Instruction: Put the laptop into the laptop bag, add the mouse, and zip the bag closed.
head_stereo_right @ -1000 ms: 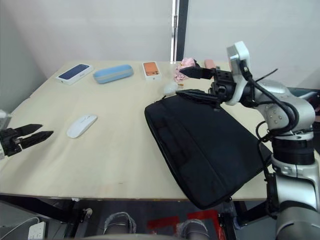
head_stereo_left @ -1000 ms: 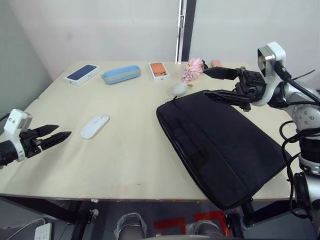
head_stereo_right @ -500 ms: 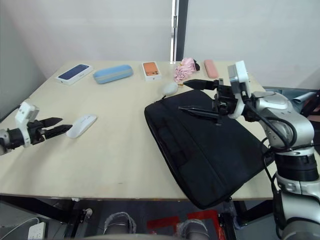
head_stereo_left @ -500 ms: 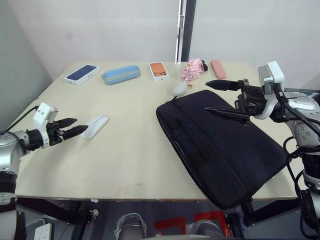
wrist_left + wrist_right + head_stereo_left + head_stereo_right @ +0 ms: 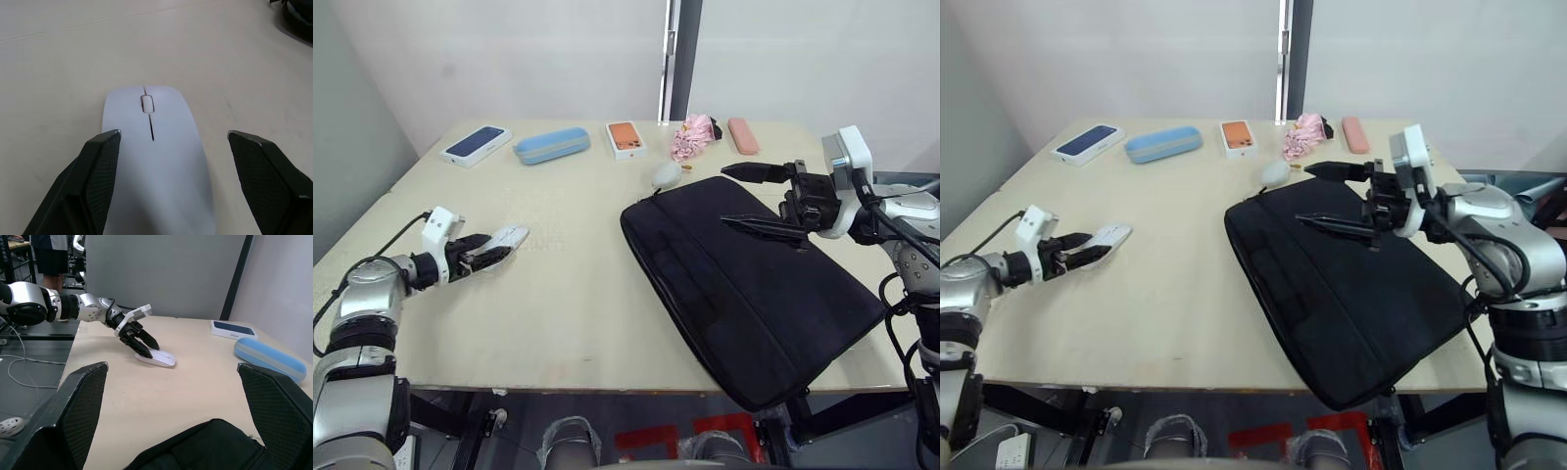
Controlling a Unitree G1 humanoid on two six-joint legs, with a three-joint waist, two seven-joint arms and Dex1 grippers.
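Mouse [image 5: 159, 161] between wide left jaws [image 5: 173, 139]; right jaws [image 5: 764, 201] wide above laptop bag [image 5: 754, 294]; no legible writing

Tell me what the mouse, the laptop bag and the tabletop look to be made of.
Mouse: likely smooth matte white plastic; even surface with a thin seam and a scroll wheel.
Laptop bag: black woven fabric, matte; soft rounded edges and stitched seams.
Table: pale wood-look board, probably laminate or plywood; faint grain and scuffs, low sheen.
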